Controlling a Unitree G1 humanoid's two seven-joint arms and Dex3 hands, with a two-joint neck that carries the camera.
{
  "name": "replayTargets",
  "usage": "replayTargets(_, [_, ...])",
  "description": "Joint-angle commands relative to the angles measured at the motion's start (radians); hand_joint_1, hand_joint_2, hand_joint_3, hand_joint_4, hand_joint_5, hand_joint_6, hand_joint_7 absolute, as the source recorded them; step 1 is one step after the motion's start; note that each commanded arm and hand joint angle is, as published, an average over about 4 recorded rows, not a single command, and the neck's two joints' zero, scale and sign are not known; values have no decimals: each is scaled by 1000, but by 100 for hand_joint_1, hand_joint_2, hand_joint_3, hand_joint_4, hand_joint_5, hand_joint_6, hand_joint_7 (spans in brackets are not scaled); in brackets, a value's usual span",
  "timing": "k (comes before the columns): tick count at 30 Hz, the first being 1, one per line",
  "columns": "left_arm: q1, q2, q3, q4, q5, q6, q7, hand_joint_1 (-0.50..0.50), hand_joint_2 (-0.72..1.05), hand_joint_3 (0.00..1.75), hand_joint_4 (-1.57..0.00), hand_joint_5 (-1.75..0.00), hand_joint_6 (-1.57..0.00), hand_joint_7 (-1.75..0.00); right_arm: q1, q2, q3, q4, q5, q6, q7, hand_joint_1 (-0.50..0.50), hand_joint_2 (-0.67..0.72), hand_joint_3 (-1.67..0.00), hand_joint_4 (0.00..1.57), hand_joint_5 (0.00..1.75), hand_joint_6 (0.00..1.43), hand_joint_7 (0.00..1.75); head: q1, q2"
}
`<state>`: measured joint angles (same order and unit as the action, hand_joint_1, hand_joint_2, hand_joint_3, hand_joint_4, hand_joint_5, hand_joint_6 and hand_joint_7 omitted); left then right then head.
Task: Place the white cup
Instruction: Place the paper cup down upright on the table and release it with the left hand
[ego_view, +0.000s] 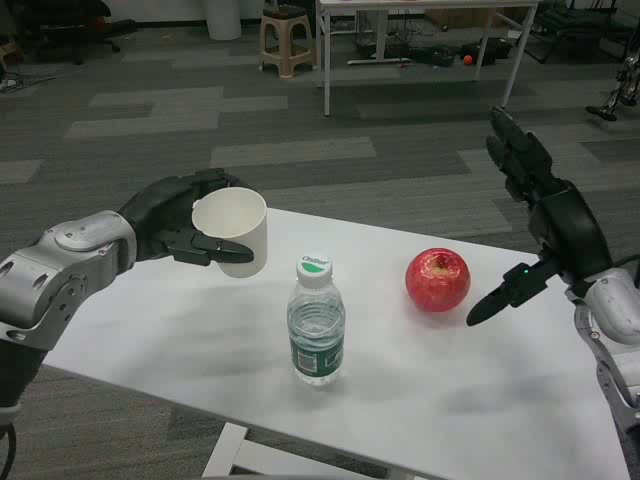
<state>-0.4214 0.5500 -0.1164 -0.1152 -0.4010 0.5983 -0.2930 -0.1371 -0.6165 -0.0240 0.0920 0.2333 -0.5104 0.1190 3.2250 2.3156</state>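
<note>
White paper cup (232, 230) tilted, held above table's (150, 330) left part, my left hand (172, 228) gripping it, fingers (212, 247) wrapped round side. Right hand (545, 215) raised, fingers spread, empty, beside red apple (437, 279). Carry step; next I lower cup upright onto bare table left of clear plastic water bottle (317, 325).

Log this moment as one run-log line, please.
left hand: holds white cup above table | right hand: open, raised | bottle, apple: on table
</note>
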Motion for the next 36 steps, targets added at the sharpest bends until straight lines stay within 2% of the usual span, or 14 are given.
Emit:
replayTargets(1, [18,8,7,-1,7,-12,0,-26,105,17,0,-92,-118,-161,17,-5,3,5,9,-3,0,-38,9,0,0,0,0,0,3,-30])
replayTargets(3, [18,8,6,-1,7,-12,0,-26,105,17,0,-92,-118,-161,17,-5,3,5,9,-3,0,-38,9,0,0,0,0,0,0,-16])
replayTargets(18, [19,5,5,4,13,-13,0,-26,105,17,0,-92,-118,-161,17,-4,4,5,9,-3,1,-38,9,0,0,0,0,0,3,-11])
replayTargets(22, [19,5,-26,43,47,-33,-17,-24,105,17,0,-92,-118,-161,17,-1,2,6,9,-3,0,-38,9,0,0,0,0,0,3,-12])
replayTargets(24, [22,6,-52,79,57,-71,-26,-22,105,17,0,-92,-118,-161,17,1,1,6,9,-3,1,-38,9,0,0,0,0,0,2,-12])
replayTargets(30, [33,8,-138,239,31,-318,-35,-18,105,17,0,-98,-117,-161,17,4,0,6,9,-3,1,-35,9,0,0,0,0,0,6,-14])
replayTargets(36, [51,-3,-167,320,24,-410,-35,-17,105,17,0,-103,-115,-161,17,5,3,9,9,-3,1,-38,9,0,0,0,0,0,8,-16])
